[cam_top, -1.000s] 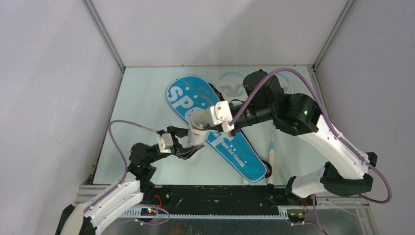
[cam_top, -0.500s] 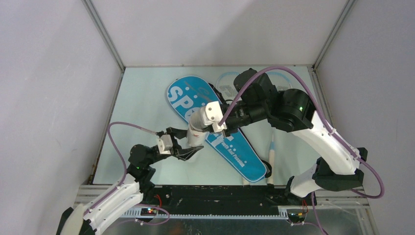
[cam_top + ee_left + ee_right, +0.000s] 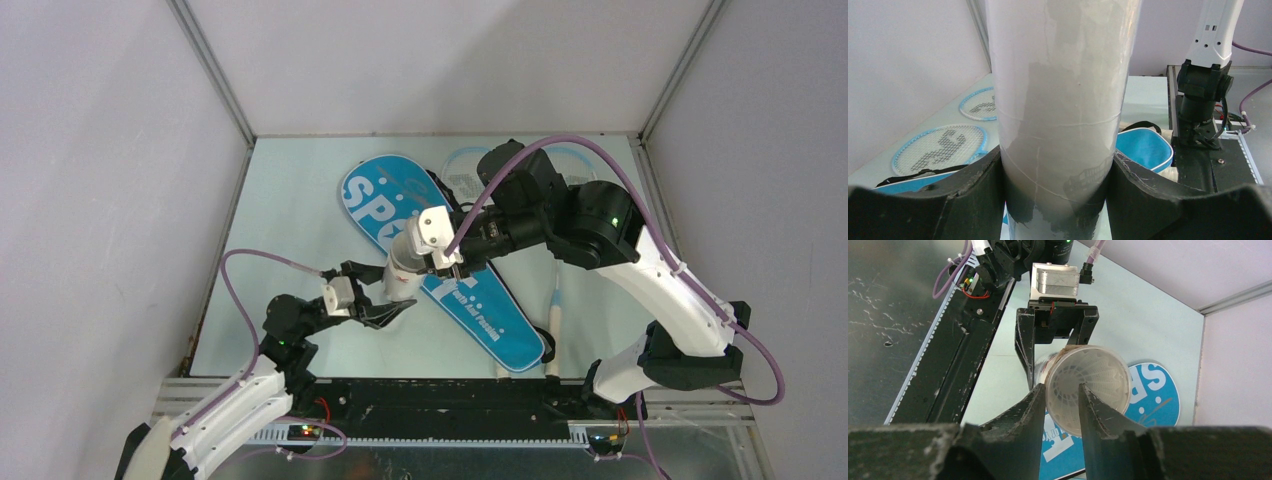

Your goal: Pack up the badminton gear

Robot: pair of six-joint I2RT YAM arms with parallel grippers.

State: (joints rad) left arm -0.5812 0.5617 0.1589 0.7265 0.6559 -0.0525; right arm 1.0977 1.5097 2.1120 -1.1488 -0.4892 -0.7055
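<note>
My left gripper (image 3: 385, 312) (image 3: 1058, 165) is shut on the long white tube (image 3: 402, 272) (image 3: 1060, 100) and holds it upright above the blue "SPORT" bag (image 3: 470, 300). In the right wrist view I look into the tube's open mouth (image 3: 1115, 365), where a white shuttlecock (image 3: 1093, 382) sits. My right gripper (image 3: 450, 268) (image 3: 1060, 400) straddles the tube's rim, jaws a little apart with the tube's wall between them. Two light-blue rackets (image 3: 940, 147) (image 3: 979, 104) lie at the back, partly hidden under the right arm in the top view, with one white handle (image 3: 556, 315) showing.
The bag (image 3: 1143, 145) (image 3: 1153, 390) lies diagonally across the table's middle, with its black strap along its edge. A black rail (image 3: 450, 410) runs along the near edge. The right arm's base (image 3: 1203, 95) stands close by. Grey walls enclose the table on three sides.
</note>
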